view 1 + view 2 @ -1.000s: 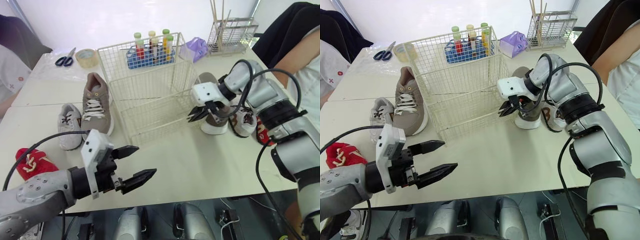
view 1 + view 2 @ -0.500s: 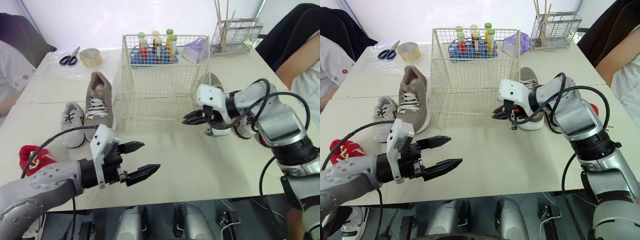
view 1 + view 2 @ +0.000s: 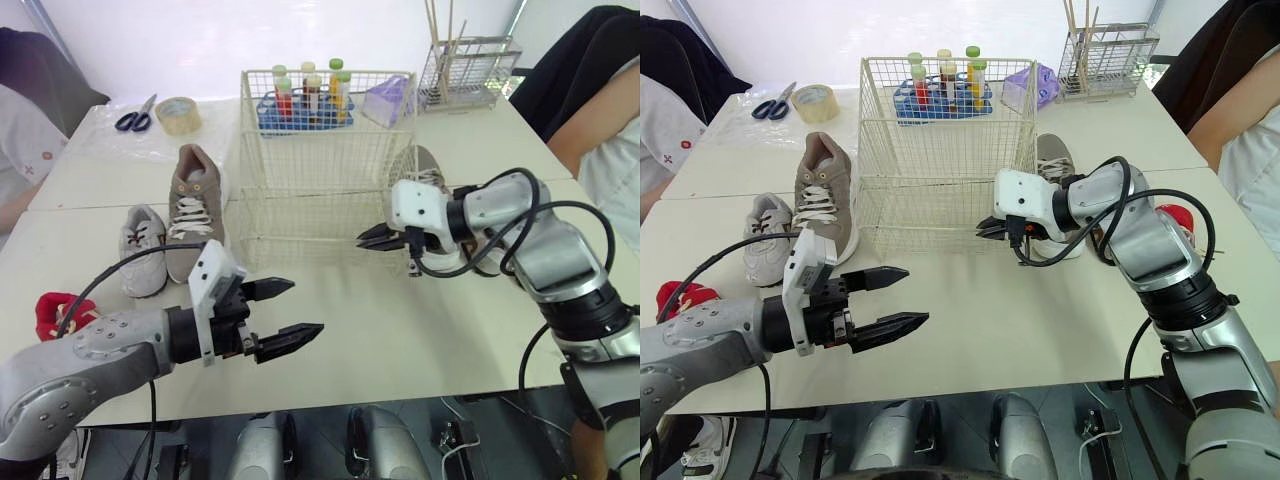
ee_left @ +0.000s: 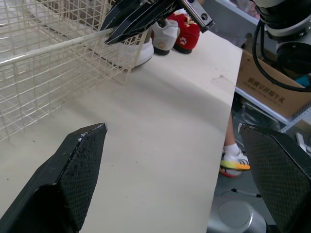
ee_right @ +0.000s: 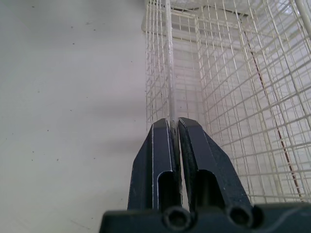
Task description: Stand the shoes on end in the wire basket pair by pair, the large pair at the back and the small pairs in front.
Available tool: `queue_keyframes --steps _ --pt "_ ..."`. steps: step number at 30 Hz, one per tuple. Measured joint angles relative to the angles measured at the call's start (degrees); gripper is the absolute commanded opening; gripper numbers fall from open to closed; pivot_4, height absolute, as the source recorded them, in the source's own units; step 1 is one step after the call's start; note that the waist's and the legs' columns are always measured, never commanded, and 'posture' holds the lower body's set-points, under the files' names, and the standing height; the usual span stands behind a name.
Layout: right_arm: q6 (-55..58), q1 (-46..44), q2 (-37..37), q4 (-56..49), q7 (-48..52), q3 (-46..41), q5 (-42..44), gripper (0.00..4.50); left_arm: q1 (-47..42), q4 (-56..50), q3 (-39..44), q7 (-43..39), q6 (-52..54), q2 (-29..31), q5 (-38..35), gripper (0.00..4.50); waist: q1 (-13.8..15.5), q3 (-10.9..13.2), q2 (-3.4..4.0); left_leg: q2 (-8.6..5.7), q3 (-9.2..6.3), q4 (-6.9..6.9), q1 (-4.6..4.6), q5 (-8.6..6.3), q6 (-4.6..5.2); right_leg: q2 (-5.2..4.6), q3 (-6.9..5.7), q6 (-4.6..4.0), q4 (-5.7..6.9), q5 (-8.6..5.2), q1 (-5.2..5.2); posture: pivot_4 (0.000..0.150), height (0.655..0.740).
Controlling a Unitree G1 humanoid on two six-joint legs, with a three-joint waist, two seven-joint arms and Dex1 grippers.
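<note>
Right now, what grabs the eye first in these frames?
The wire basket stands mid-table with no shoes in it, and the right gripper is shut on a wire at its near right corner. The left gripper hangs open over the table's near edge. A large taupe sneaker and a small grey sneaker sit on their soles left of the basket.

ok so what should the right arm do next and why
Probably open the right gripper and back off: it is shut on a wire of the wire basket, which stands upright with no shoes in it, and the grey shoe lies close by.
</note>
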Motion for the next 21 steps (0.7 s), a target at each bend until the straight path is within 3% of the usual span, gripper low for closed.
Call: queue_keyframes --steps 12,17,21 --pt "-6.33 -0.03 0.0 3.27 2.43 0.02 -0.45 0.23 0.45 -0.14 -0.49 1.41 0.17 -1.68 1.13 4.5 0.06 -0.01 -0.01 0.0 0.0 0.0 0.12 0.0 0.0 0.0 0.0 0.0 -0.01 0.0 0.12 0.15 0.74" --pt "-6.0 -0.03 -0.18 5.4 3.42 1.23 -2.05 2.6 0.46 -0.17 -0.81 1.44 0.37 -2.06 2.06 4.5 0.21 -0.01 -0.01 0.0 0.0 0.0 0.31 -0.01 0.01 -0.01 0.01 0.0 -0.03 -0.01 0.3 0.15 0.74" --pt "-5.15 -0.4 -0.05 5.84 3.15 1.23 -2.49 2.6 0.47 -0.19 -0.87 1.43 0.85 -2.22 2.27 4.5 0.23 -0.01 -0.01 0.01 0.0 0.0 0.32 -0.01 0.01 -0.01 0.01 0.0 -0.02 -0.01 0.31 0.15 0.74"
